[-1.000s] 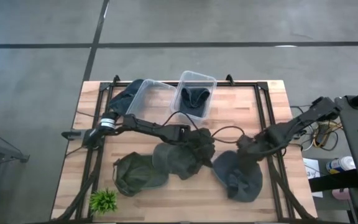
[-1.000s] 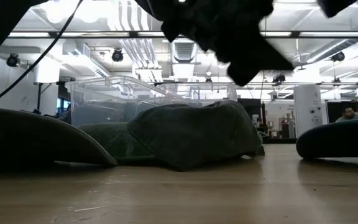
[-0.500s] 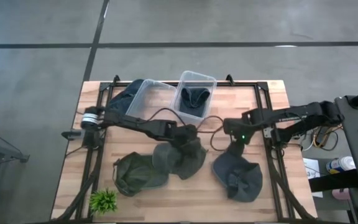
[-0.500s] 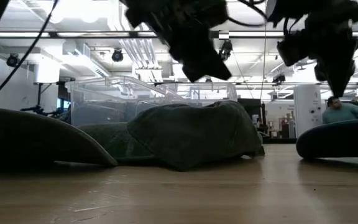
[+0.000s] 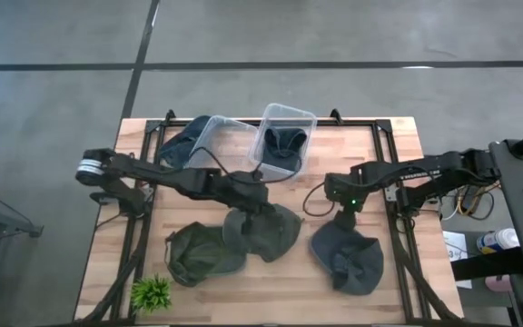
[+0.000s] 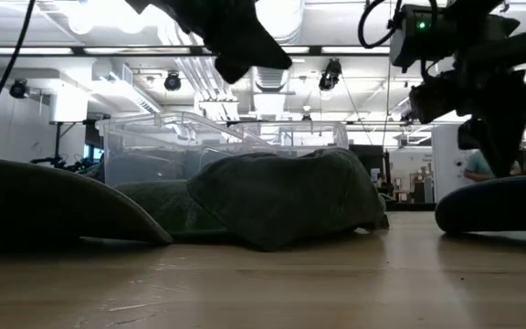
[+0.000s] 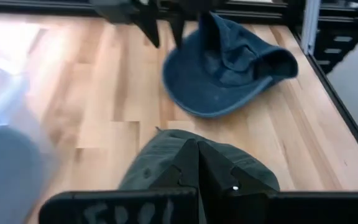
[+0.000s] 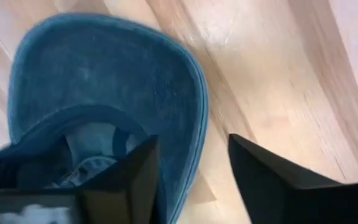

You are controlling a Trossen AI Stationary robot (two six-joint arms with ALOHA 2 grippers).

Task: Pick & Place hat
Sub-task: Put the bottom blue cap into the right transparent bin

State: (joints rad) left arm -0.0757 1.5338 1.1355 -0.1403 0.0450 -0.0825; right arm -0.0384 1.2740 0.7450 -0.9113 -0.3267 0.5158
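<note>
A blue hat (image 5: 348, 256) lies brim-up on the table's right half, also seen in the right wrist view (image 8: 98, 81) and the left wrist view (image 7: 229, 68). My right gripper (image 5: 342, 212) hangs open above its far edge (image 8: 191, 168), touching nothing. An olive hat (image 5: 263, 232) rests crown-up near the table's middle (image 6: 281, 196). My left gripper (image 5: 258, 202) is shut and hovers above that hat's far side (image 7: 197, 158), well clear of it in the low view (image 6: 240, 50).
A second olive hat (image 5: 202, 254) lies left of the first. Two clear bins (image 5: 216, 145) (image 5: 287, 136) stand at the far edge, only the right one with a dark hat inside. A small green plant (image 5: 151, 292) sits at the near left corner. A black frame (image 5: 398, 218) runs along the table's sides.
My left gripper has risen and drawn back toward the table's left and far edge, off the olive hat, which stays put. My right gripper has pulled back from over the blue hat's middle toward the far edge, its arm stretching out level.
</note>
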